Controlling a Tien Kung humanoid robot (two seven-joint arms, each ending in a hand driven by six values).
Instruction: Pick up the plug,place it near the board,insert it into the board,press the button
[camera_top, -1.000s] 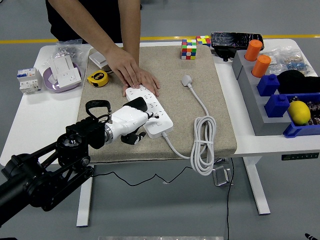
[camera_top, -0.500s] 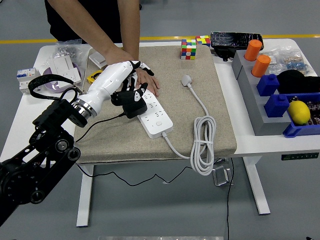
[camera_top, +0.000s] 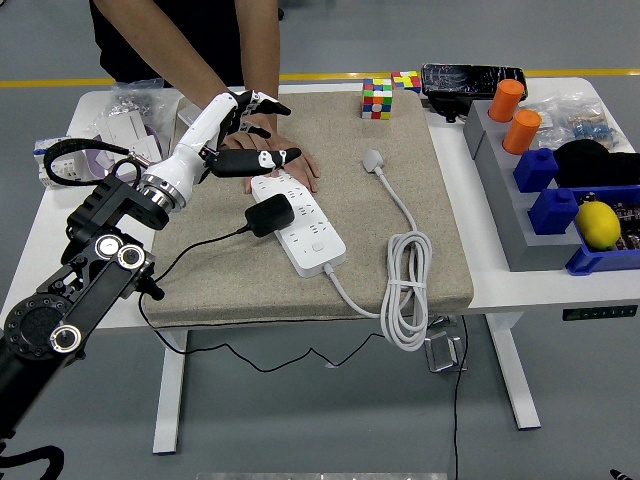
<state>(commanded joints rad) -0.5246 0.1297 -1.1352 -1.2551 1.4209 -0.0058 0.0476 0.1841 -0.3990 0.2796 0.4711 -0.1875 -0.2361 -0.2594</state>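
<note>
Above white board (camera_top: 305, 225): left hand (camera_top: 235, 135), fingers (camera_top: 262, 103) splayed, empty; boxy black plug (camera_top: 268, 214) seated.

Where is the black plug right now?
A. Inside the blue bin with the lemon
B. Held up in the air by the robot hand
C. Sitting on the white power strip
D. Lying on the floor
C. The black plug sits on the white power strip, while the left robot hand is raised above it with fingers spread, holding nothing.
</note>
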